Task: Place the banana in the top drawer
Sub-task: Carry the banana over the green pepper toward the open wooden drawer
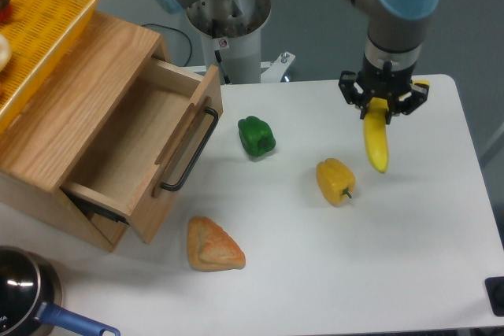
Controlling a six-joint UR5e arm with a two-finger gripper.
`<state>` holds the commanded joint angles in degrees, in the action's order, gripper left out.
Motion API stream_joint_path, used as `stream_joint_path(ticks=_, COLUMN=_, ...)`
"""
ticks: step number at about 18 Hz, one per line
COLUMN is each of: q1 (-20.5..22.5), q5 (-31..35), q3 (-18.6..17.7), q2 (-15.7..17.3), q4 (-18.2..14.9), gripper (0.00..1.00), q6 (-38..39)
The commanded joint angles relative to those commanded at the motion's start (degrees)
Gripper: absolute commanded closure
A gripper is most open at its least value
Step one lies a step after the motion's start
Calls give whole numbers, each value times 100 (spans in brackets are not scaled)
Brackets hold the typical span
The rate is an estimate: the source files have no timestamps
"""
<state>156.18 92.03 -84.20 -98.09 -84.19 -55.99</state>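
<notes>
While no writing is readable, the gripper (381, 105) grasps the banana (376, 142) above the table (425, 241).

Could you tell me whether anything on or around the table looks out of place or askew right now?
Nothing looks damaged or spilled. The banana hangs from the gripper above the table, and the top drawer stands open and empty. The green pepper, yellow pepper and pastry lie apart, undisturbed.

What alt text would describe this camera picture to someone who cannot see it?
A robot arm's gripper holds a banana hanging down, right of a yellow pepper and a green pepper on the white table. At left, a wooden cabinet's top drawer stands open, with a pastry nearby.
</notes>
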Motion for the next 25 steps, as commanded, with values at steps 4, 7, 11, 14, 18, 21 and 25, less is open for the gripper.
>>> stream_joint_path(ticks=4, q1=-254, q5=-229, q3=-105, q2=281, q4=-71, gripper=88, q6=333)
stream_joint_path(ticks=7, q1=-553, q5=-238, q3=-228, q2=536, q4=-132, gripper=88, q6=615)
stream_joint_path(ticks=11, q1=-1054, q5=-229, q3=-246, q2=730, q4=-343, gripper=88, q6=1071)
stream_joint_path(ticks=14, q1=-1501, q5=-229, q3=-246, q2=844, q4=-343, gripper=88, q6=1563)
stream_joint_path(ticks=18, q1=-2222, q5=-229, q3=-237, q2=924, q4=-343, gripper=88, q6=2398)
stream_joint_path(ticks=21, q1=-2653, q5=-229, q3=-237, q2=897, q4=-343, gripper=88, q6=2908)
stream_joint_path(ticks=25, q1=-2944, q5=-361, q3=-237, q2=827, q4=-326, gripper=88, q6=3243)
